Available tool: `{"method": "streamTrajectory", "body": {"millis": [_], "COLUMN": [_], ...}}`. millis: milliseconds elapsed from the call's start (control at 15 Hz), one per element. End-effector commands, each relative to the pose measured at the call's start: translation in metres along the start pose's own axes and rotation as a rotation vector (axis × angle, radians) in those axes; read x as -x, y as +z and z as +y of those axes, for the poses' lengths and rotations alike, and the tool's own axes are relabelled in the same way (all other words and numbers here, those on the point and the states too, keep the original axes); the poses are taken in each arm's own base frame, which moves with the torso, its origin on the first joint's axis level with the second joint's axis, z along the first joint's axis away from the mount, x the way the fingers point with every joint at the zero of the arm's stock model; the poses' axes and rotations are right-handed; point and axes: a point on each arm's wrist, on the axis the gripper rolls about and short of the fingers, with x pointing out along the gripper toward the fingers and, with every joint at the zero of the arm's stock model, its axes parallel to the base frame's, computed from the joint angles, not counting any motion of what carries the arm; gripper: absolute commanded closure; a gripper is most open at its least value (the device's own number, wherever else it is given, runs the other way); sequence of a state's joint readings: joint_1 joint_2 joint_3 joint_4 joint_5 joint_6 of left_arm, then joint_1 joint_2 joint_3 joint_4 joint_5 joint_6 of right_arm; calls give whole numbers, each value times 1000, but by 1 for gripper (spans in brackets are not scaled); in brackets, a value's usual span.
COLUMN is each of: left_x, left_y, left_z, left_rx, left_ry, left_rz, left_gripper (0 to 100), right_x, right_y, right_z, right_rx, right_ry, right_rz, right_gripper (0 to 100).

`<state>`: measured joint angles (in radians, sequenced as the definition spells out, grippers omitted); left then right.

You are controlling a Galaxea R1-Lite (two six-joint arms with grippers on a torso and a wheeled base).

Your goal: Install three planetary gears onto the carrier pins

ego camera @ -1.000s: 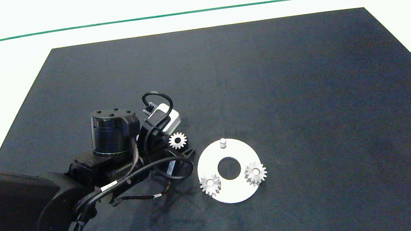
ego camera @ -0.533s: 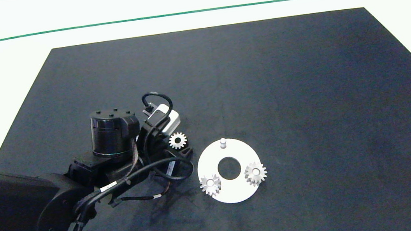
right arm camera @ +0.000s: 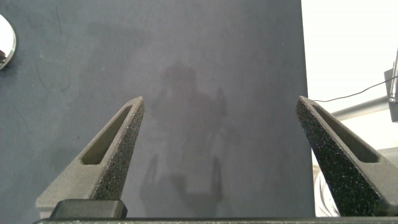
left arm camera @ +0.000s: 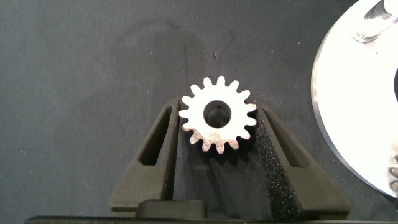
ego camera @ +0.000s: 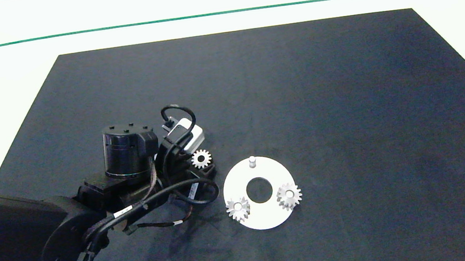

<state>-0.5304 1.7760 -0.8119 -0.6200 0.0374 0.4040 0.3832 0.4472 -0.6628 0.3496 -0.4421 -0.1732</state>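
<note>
A silver planetary gear [ego camera: 201,158] lies flat on the black mat, left of the white disc [ego camera: 265,218]. My left gripper [ego camera: 203,163] is shut on it; in the left wrist view the gear [left arm camera: 217,115] sits between both fingers, its teeth touching each pad. Two more planetary gears [ego camera: 238,208] [ego camera: 289,196] sit on carrier pins at the disc's near side. One bare carrier pin [ego camera: 252,160] stands at the disc's far edge. My right gripper [right arm camera: 221,99] is open over bare mat and is out of the head view.
The black mat [ego camera: 321,93] covers most of the white table, with open room to the right and behind the disc. The disc's edge [left arm camera: 348,93] lies close beside the left gripper's fingers.
The left gripper's fingers have drawn in around the loose gear. The gear has hardly shifted. The disc and its two gears have not moved.
</note>
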Motion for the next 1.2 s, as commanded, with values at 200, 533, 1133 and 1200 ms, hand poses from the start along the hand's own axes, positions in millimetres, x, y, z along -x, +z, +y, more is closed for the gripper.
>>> {"method": "streamTrajectory", "body": {"millis": [200, 533, 1133, 1200], "left_x": [0, -1, 2, 6], "left_y": [-2, -2, -5, -3], "left_z": [0, -1, -2, -2], "left_rx": [-2, -3, -9, -10], "left_ry": [1, -2, -5, -6], "left_rz": [3, 7, 14, 4], "left_gripper": [68, 77, 95, 96], "right_x": [0, 0, 0, 0], "right_y": [0, -1, -1, 0], "right_z": [0, 0, 0, 0], "right_rx": [2, 3, 3, 3], "right_ry": [-2, -2, -2, -2], "right_rz": [1, 4, 4, 3], "right_gripper": [0, 0, 0, 0]}}
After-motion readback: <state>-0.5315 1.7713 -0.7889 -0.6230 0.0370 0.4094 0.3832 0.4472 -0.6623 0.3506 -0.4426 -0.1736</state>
